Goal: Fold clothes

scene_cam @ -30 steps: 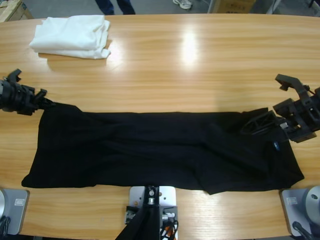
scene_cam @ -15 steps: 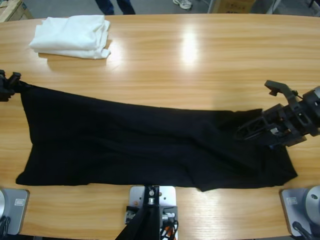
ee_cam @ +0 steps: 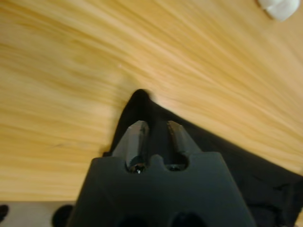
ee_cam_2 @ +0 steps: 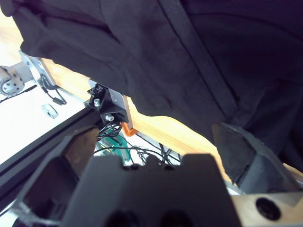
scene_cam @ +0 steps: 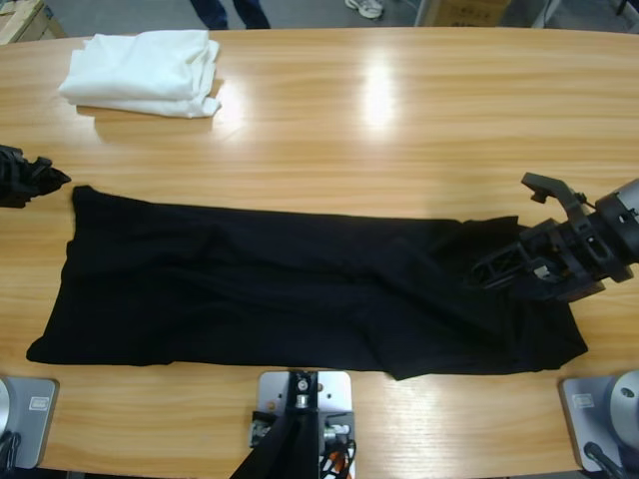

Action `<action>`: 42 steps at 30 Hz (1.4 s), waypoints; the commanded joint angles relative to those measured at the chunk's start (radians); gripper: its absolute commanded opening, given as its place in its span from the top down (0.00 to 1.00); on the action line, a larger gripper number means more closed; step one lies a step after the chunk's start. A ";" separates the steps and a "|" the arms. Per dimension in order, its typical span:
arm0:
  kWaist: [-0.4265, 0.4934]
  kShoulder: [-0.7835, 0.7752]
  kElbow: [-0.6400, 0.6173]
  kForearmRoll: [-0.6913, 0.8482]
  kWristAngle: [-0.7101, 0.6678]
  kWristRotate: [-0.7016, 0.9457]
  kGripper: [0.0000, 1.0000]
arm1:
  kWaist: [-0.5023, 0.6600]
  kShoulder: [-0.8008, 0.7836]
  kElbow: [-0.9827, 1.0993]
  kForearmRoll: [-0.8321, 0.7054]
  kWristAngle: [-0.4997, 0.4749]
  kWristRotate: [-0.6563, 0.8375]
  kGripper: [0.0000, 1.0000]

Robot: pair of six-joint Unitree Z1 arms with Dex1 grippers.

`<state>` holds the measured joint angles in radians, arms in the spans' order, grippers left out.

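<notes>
The clothes, a black shirt, lie spread lengthwise along the near half of the table. Its far-left corner rests flat on the wood. My left gripper sits at the table's left edge, just clear of that corner. In the left wrist view the left gripper has its jaws parted by a narrow gap, with the corner just beyond their tips. My right gripper hovers over the shirt's right end. The right wrist view shows the right gripper wide open with black cloth ahead of it.
A folded white garment pile lies at the far left of the wooden table. A person's legs and a shoe show beyond the far edge. Bare wood runs across the far half.
The left gripper pulled the shirt's far-left corner outward, then let it go; the corner now lies flat, a little inward. The right gripper has crept leftward over the shirt's right end.
</notes>
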<state>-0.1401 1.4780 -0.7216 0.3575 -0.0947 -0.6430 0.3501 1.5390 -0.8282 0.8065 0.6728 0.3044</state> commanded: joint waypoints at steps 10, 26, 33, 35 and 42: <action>-0.265 -0.001 -0.103 0.267 -0.046 0.069 0.51 | 0.012 -0.035 0.029 -0.110 -0.210 0.078 0.66; -0.402 -0.063 0.046 0.242 -0.055 0.008 0.63 | 0.147 0.195 0.012 -0.314 -0.134 0.007 0.53; -0.412 -0.084 0.054 0.244 -0.062 0.000 0.62 | 0.147 0.241 0.025 -0.352 -0.142 0.004 0.49; -0.413 -0.088 0.060 0.242 -0.062 -0.003 0.62 | 0.147 0.257 0.046 -0.380 -0.142 0.004 0.46; -0.414 -0.084 0.062 0.233 -0.062 -0.007 0.61 | 0.155 0.276 0.139 -0.454 -0.125 0.004 0.49</action>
<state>-0.5438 1.4086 -0.6923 0.6080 -0.1403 -0.6392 0.4878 1.7672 -0.7736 0.4080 0.5213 0.3235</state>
